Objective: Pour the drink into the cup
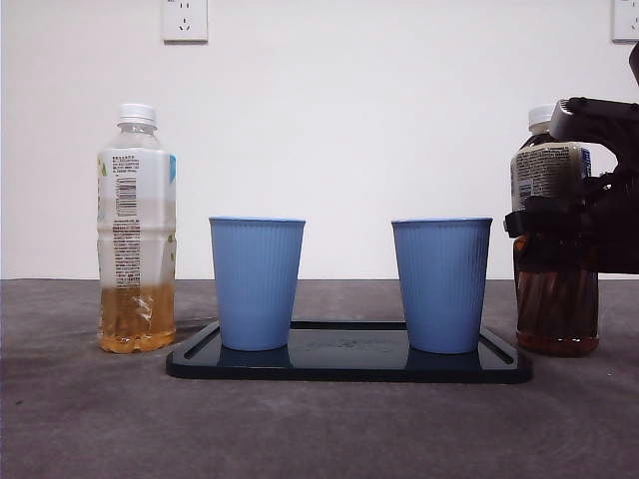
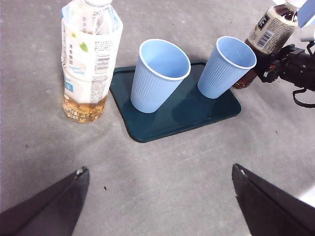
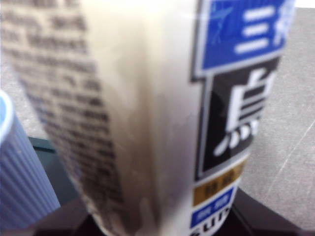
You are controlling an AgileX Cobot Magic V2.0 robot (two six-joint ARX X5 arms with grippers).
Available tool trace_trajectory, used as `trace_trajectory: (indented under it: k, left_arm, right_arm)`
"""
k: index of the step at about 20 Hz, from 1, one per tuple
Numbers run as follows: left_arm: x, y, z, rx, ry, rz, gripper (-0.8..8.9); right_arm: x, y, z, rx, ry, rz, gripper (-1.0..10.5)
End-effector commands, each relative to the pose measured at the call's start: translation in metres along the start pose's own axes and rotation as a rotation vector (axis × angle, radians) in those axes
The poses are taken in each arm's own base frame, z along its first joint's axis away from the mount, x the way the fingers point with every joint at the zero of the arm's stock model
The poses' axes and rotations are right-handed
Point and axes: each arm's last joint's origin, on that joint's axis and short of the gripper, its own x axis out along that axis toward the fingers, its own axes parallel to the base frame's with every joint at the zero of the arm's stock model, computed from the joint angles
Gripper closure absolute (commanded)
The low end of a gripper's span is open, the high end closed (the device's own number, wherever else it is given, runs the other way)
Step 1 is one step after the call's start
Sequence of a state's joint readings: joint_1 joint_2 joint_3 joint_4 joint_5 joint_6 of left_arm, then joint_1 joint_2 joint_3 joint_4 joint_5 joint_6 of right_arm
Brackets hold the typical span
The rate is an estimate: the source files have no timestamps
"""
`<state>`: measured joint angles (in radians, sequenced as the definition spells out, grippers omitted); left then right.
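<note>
Two blue ribbed cups stand on a dark tray (image 1: 349, 365): one on its left (image 1: 257, 284), one on its right (image 1: 441, 284). Just right of the tray stands a bottle of dark drink (image 1: 556, 309), upright on the table. My right gripper (image 1: 549, 222) is shut on its middle, below the label. That bottle (image 3: 147, 98) fills the right wrist view, with the right cup (image 3: 19, 167) beside it. My left gripper (image 2: 158, 169) hangs open above bare table, short of the tray (image 2: 162, 125) and holding nothing.
Another bottle (image 1: 137, 239) with a little pale yellow drink at its bottom stands left of the tray, white cap on. Grey table surface lies in front of the tray. A white wall with sockets is behind.
</note>
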<state>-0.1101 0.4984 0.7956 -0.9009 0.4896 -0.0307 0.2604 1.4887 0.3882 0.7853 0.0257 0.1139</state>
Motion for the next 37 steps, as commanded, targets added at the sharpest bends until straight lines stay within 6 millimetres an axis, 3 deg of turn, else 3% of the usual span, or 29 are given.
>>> trace_trajectory:
  k: [1,13,20,25,30,37]
  left_arm:
    - [-0.003,-0.002,0.005,0.033,-0.019,-0.008,3.45]
    - [-0.003,-0.002,0.005,0.032,-0.018,-0.008,3.45]
    - [-0.003,-0.002,0.005,0.032,-0.019,-0.007,3.44]
    - [-0.003,-0.002,0.006,0.041,-0.036,-0.007,3.30]
    - [0.002,0.000,0.016,0.084,-0.120,-0.004,2.19]
    - [0.054,0.027,0.008,0.045,-0.092,0.020,2.19]
  right_arm:
    - [0.003,0.002,0.009,0.011,-0.050,0.009,7.0]
    - [0.002,0.002,0.007,-0.040,-0.020,0.001,5.5]
    - [-0.014,0.003,0.019,-0.047,-0.004,-0.002,5.4]
    - [-0.038,0.003,0.021,0.018,0.133,-0.011,5.4]
    - [-0.073,0.013,0.024,0.117,0.232,0.050,5.5]
    - [-0.129,0.032,0.035,0.220,0.209,0.271,5.5]
